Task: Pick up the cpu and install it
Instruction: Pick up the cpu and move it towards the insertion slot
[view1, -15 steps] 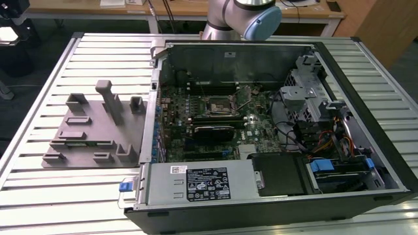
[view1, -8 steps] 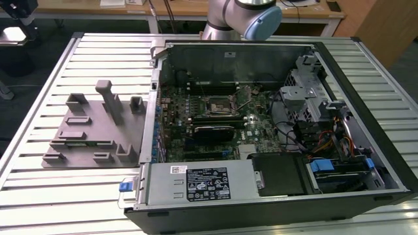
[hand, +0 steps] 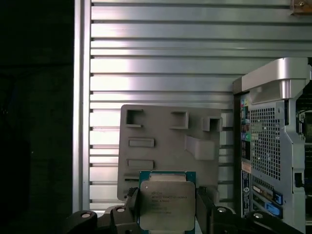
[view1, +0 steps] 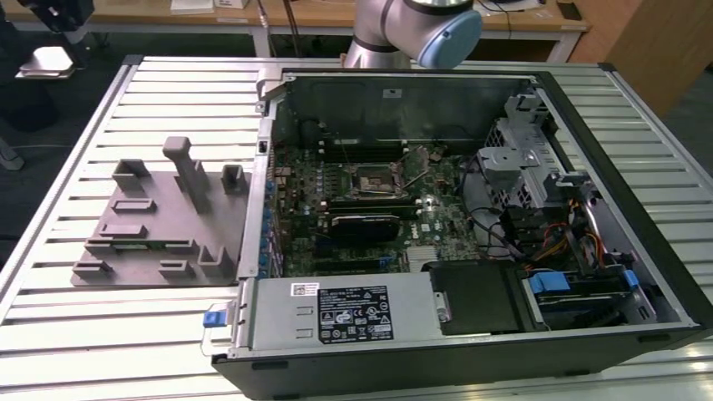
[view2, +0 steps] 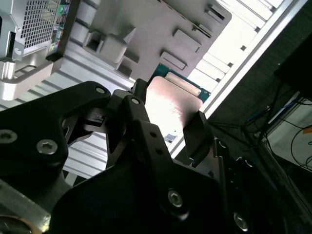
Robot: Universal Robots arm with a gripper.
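So the gripper [view1: 415, 29] was up at the exterior view's top left, to the left of the case [view1: 468, 209]. In both wrist views the gripper [hand: 167, 217] had its fingers [hand: 132, 201] clamped on two opposite edges of the cpu [hand: 166, 195], metal top facing the first wrist camera. The chip hung in the air over the grey tray [hand: 165, 136], not touching it. The tray sat on the exterior view's left of the case. The socket [view1: 371, 177] on the board looked unblocked.

cpu [hand: 167, 204]: dull silver metal lid | tray [hand: 161, 129]: matt grey plastic | table [hand: 161, 48]: ribbed shiny metal
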